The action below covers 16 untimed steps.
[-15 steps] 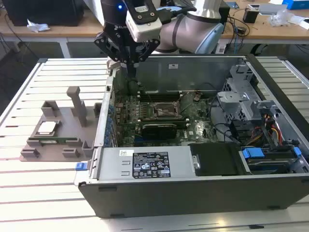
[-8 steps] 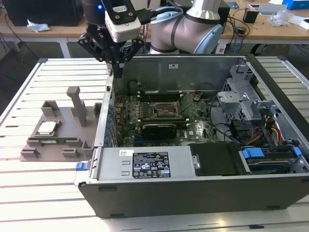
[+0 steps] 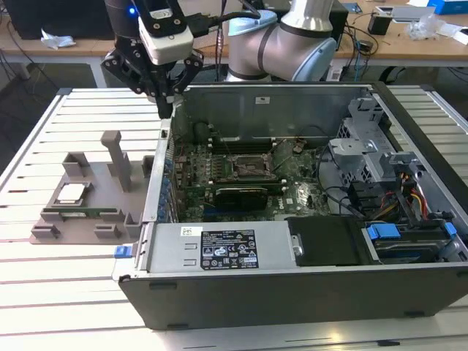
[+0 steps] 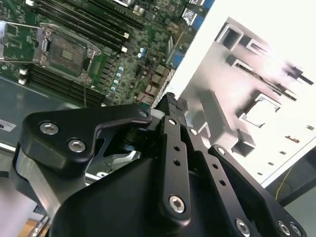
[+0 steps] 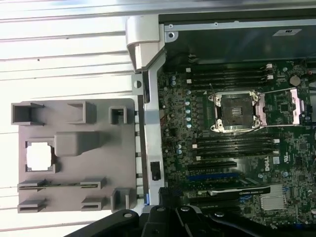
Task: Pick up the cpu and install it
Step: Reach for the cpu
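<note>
Hand [image 3: 167, 110] hovers closed; cpu [image 3: 71, 193] lies in tray [image 3: 100, 194].

Silver cpu [image 3: 71, 193] — grey tray [image 3: 102, 203], green motherboard [image 5: 174, 148]

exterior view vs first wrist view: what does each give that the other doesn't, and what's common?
Exterior view adds: the arm behind the case, the power supply and the drive cage with its cables, and how high the end effector hangs by the case wall on the exterior view's left.
First wrist view adds: a straight-down look at the socket, with no chip in it and its load plate folded open beside it.
Both: the cpu lying in its pocket of the grey tray, and the motherboard.
</note>
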Each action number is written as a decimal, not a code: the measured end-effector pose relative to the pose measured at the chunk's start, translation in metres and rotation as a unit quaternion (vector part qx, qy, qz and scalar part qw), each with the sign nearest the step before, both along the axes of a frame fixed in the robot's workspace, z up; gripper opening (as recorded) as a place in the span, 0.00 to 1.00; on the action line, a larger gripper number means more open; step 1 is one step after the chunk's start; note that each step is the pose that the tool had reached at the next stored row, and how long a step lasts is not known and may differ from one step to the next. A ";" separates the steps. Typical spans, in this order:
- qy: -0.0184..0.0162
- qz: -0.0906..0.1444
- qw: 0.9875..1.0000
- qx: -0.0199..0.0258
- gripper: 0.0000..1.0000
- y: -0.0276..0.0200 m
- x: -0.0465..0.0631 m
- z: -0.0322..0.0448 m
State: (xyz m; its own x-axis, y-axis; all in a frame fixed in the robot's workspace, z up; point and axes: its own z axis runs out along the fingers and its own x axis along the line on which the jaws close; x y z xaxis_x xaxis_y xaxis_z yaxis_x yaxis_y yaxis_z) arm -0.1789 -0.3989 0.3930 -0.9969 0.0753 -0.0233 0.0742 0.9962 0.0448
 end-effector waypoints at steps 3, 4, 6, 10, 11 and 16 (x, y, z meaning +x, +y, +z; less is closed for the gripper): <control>0.000 0.000 1.000 0.000 0.11 0.0000 -0.010 -0.0001; 0.000 0.000 1.000 0.000 0.11 0.0000 -0.012 -0.0001; 0.000 0.000 1.000 0.000 0.11 0.0000 -0.017 -0.0002; 0.000 0.000 1.000 0.000 0.11 0.0000 -0.023 -0.0004; 0.000 0.000 1.000 0.000 0.11 0.0000 -0.024 -0.0005; 0.000 0.000 1.000 0.000 0.11 0.0000 -0.033 -0.0008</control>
State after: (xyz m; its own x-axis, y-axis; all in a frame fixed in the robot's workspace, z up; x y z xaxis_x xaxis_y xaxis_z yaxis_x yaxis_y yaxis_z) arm -0.2121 -0.3988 0.3922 -0.9969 0.0753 -0.0234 0.0742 0.9963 0.0443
